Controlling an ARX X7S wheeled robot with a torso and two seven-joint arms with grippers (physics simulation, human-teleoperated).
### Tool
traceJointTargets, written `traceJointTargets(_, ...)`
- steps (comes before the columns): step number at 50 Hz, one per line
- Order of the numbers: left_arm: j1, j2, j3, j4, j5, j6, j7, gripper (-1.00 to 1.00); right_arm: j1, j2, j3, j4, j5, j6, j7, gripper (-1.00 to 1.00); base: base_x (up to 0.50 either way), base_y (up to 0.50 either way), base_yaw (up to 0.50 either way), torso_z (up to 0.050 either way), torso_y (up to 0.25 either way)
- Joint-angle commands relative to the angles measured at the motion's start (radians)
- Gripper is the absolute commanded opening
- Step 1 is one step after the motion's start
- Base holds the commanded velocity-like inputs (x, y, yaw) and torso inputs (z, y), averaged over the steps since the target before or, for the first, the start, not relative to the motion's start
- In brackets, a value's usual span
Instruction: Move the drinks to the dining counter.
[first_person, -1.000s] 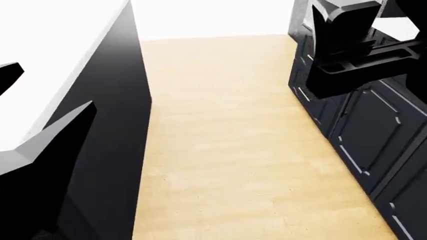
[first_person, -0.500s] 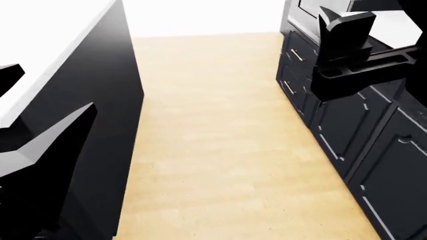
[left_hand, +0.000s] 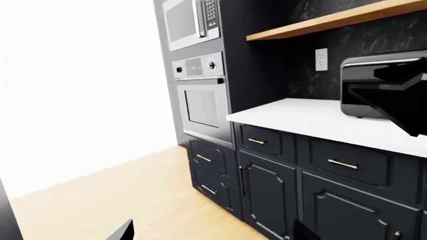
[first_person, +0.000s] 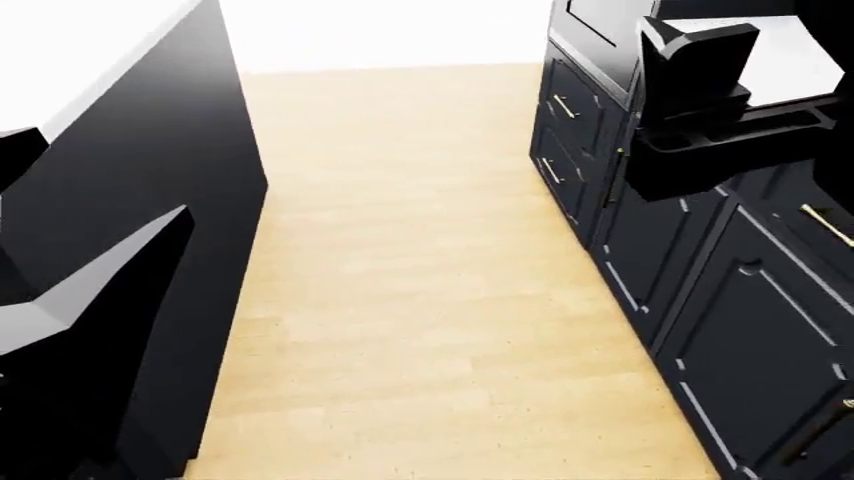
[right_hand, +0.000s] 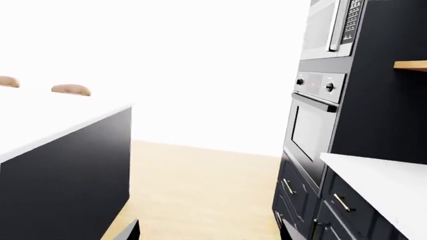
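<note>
No drink shows in any view: the water bottle, the milk carton and the wine bottle are all out of view. The dining counter (first_person: 94, 50), white-topped with flat black sides, runs along the left of the head view. It also shows in the right wrist view (right_hand: 60, 117). My left gripper (first_person: 107, 180) is open and empty beside the counter's black side; its fingertips (left_hand: 125, 231) stand wide apart. My right gripper (first_person: 694, 90) is open and empty, held in front of the dark cabinets; only its fingertips (right_hand: 131, 231) show in its wrist view.
Dark cabinets with gold handles (first_person: 707, 260) under a white marble top (left_hand: 320, 120) line the right side. A wall oven (left_hand: 203, 100) and a microwave (left_hand: 190, 22) stand at their far end. A black appliance (left_hand: 363, 87) sits on the marble top. A wood-floor aisle (first_person: 414, 280) runs between counter and cabinets.
The head view has swung right: the dining counter has slid left and the dark cabinets have moved further into view. Both grippers hold the same pose, open and empty.
</note>
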Motion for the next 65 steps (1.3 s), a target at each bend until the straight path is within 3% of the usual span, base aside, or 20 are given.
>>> traceJointTargets(1,-0.001,0.002,0.006,0.002,0.003,-0.001,-0.001,1.00,-0.008,0.003,-0.003,0.001,0.001,-0.007,0.001,1.00,0.49,-0.10,0.00,0.000,0.000)
traceJointTargets(9,-0.001,0.004,0.003,0.001,0.002,-0.004,-0.003,1.00,0.009,0.014,-0.034,0.013,-0.010,0.032,0.040,1.00,0.47,-0.11,0.00,0.000,0.000)
traceJointTargets(17,0.002,0.006,0.001,-0.002,0.003,-0.010,-0.003,1.00,0.050,0.007,-0.069,0.023,0.008,0.081,0.075,1.00,-0.02,-0.17,-0.30,0.000,0.000)
traceJointTargets(65,-0.044,0.019,0.034,0.004,0.000,0.033,0.013,1.00,0.052,0.070,-0.066,0.014,0.038,0.055,0.077,1.00,-0.07,-0.21,-0.50,0.000,0.000)
